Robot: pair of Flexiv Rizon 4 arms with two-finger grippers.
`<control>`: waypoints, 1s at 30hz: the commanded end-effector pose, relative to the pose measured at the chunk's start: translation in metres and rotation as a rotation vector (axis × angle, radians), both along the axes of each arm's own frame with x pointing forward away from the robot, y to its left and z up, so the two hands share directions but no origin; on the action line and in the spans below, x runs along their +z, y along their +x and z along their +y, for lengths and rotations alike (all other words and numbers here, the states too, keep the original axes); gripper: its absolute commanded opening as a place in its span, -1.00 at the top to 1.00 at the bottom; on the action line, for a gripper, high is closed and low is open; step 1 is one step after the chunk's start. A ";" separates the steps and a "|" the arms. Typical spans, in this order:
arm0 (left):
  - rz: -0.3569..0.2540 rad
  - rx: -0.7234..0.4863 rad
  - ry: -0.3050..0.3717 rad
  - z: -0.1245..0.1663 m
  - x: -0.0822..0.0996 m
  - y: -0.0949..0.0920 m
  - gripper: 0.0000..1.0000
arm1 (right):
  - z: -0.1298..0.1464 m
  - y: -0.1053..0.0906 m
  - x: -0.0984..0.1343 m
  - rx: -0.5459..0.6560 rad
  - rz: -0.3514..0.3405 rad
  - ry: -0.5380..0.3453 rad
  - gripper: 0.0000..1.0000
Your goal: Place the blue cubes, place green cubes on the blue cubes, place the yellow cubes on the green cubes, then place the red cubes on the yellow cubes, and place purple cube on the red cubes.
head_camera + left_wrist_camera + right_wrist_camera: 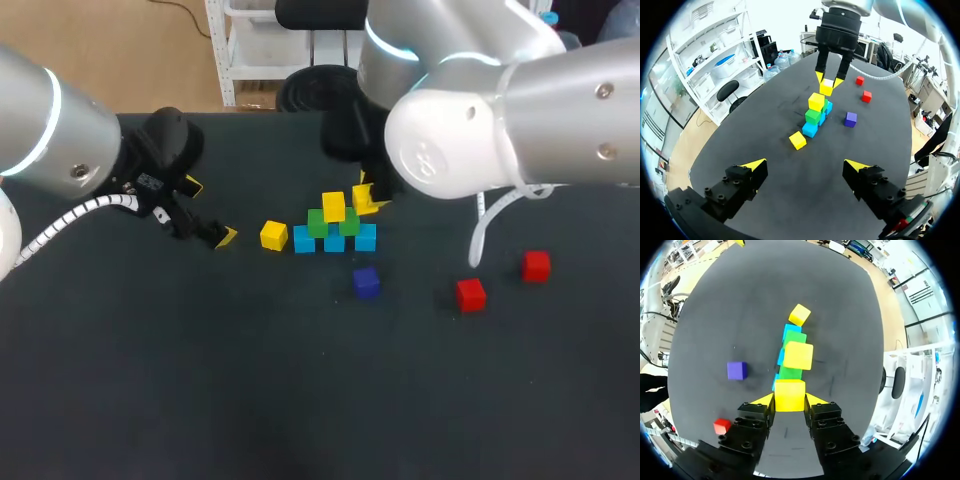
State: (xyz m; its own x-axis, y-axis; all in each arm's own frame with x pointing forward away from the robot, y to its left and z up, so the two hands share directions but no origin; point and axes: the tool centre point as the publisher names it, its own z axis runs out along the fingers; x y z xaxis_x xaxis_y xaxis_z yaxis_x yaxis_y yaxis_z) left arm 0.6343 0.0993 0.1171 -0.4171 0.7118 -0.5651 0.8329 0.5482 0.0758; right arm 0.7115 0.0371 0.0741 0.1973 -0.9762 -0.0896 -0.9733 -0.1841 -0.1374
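Three blue cubes [334,243] stand in a row mid-table, with two green cubes [317,223] on them. One yellow cube [333,206] rests on top of the green ones. My right gripper [365,198] is shut on a second yellow cube [789,395], held just above the right end of the stack [790,372]. A third yellow cube [273,235] lies loose to the left of the row. My left gripper [210,211] hangs open and empty to the left of it, facing the stack [813,116].
A purple cube [366,282] lies on the table in front of the stack. Two red cubes [471,294] [536,265] sit further right. The dark tabletop [200,380] stretches toward the near edge.
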 end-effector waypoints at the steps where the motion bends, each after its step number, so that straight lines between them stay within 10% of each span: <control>1: -0.001 -0.004 -0.004 0.002 0.000 0.000 -1.00 | 0.003 -0.001 -0.002 -0.001 -0.001 0.002 1.00; 30: -0.001 -0.004 -0.004 0.002 0.000 0.000 -1.00 | 0.006 -0.002 -0.007 -0.053 0.023 0.018 1.00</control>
